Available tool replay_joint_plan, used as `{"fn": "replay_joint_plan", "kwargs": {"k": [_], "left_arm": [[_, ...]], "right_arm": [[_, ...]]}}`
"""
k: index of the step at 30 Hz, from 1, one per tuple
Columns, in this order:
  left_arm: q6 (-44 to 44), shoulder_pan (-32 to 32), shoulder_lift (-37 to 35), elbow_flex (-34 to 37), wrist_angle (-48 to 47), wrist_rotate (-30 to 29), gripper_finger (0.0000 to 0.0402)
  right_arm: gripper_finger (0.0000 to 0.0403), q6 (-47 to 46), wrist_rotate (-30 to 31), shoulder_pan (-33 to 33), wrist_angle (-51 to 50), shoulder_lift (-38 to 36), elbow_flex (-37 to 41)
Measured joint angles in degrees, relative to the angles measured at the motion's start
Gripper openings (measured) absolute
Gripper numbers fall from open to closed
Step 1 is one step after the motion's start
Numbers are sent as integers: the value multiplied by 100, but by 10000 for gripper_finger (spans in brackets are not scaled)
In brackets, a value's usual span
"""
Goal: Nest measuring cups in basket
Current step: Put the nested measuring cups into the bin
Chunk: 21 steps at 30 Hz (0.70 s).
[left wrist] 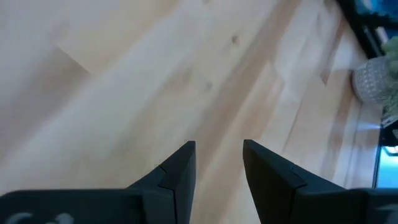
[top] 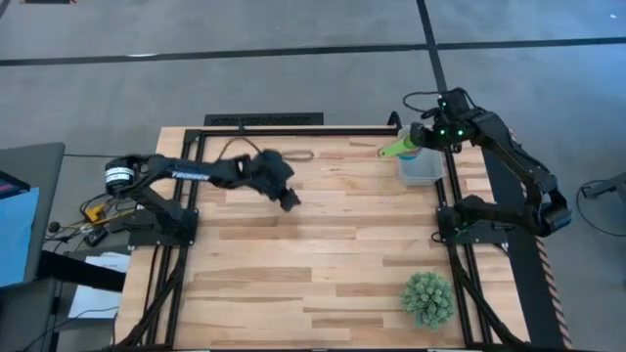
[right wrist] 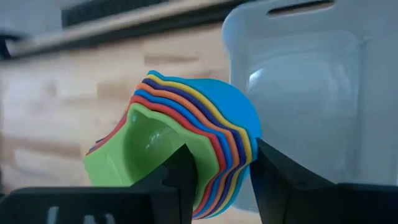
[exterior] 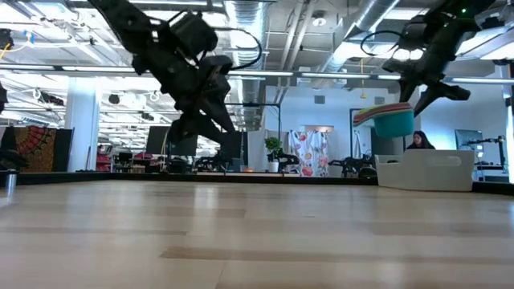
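Nested cups (right wrist: 180, 146) fill the right wrist view, green innermost and light blue outermost, with the right gripper (right wrist: 221, 163) pinching the stack's rim between its two fingers. All the colours I can count sit one inside another, so the nesting itself looks finished; what remains, I judge, is the drop into the basket (right wrist: 323, 106).

Just past the fingertips and slightly to one side lies the basket's open mouth, its pale floor bare. From the low view the stack (exterior: 391, 118) hangs clear above the basket (exterior: 426, 170), not touching its walls, which suits a carry that must clear the rim before lowering. From above, the right gripper (top: 423, 137) holds the cups (top: 401, 148) over the basket (top: 422, 168) with the green handle sticking out away from the fingers. Gripping by the rim keeps the bowls pointing down into the bin, and the handles need not line up with the bin's long side to fit.

Well apart from all this, the left gripper (top: 289, 199) hovers over bare table (top: 323, 284), fingers (left wrist: 177, 177) narrowly parted and holding nothing. A spiky plant (top: 428, 297) sits near the right arm's base; whether it is potted I cannot say.
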State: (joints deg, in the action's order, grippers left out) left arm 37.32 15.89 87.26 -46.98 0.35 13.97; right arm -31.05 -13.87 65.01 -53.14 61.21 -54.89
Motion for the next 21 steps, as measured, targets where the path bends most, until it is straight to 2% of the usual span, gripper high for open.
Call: {"fn": "replay_joint_plan", "kwargs": {"k": [3,9,13,18,21], "left_arm": [[-341,591,0,0,70,518,121],[-938,1381,0,0,97,1129,121],[-1229,1656,0,0,95,1253,121],[-1462,1836,0,0,122,1277,121],[-1466,1905,0,0,324,1275,121]], "right_arm": [[142,-458,130,44,135,0,0],[152,-1268,978,148,-116,0,0],[145,-1579,1153,393,-367,0,0],[143,-2189,1654,531,-858,0,0],[148,-2600,1694,531,-804,0,0]]}}
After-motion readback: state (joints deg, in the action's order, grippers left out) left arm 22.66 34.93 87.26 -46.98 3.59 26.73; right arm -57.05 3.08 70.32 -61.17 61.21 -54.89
